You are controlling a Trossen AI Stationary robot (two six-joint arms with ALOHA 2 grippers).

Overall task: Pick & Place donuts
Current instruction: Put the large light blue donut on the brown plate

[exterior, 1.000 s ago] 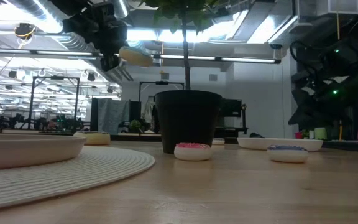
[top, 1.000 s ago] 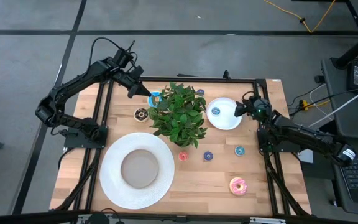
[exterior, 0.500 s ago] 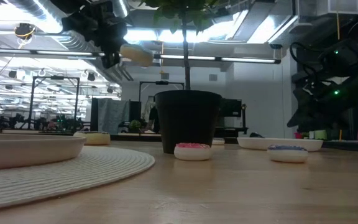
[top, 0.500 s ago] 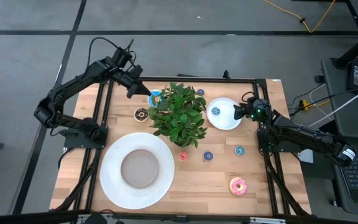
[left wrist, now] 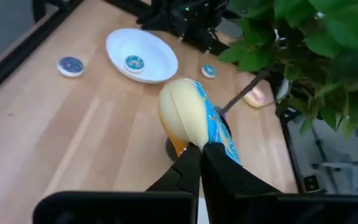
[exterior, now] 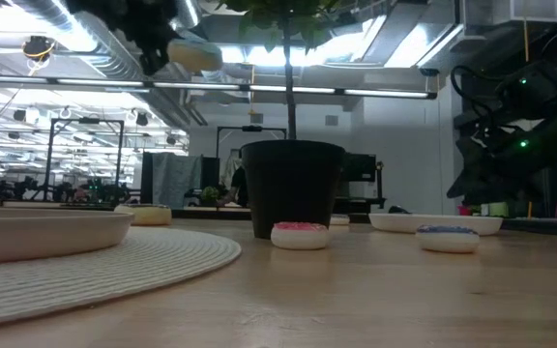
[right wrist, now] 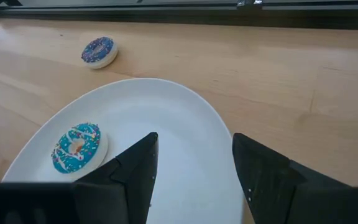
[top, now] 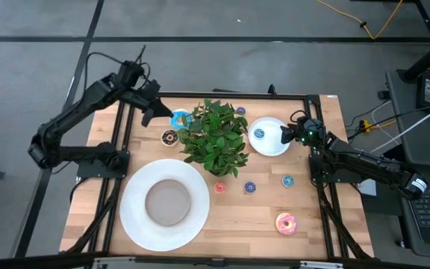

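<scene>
Your left gripper [left wrist: 199,152] is clamped on the light-blue donut [left wrist: 194,118], carrying it aloft. Next, lower it onto a plate [top: 134,217]. The right gripper [right wrist: 191,163] waits, jaws apart.

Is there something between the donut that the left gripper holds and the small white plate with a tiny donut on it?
Yes. The left gripper holds the light-blue donut in the air, and the potted plant stands directly between it and the small white plate, so the plant's leaves block a straight path.
</scene>
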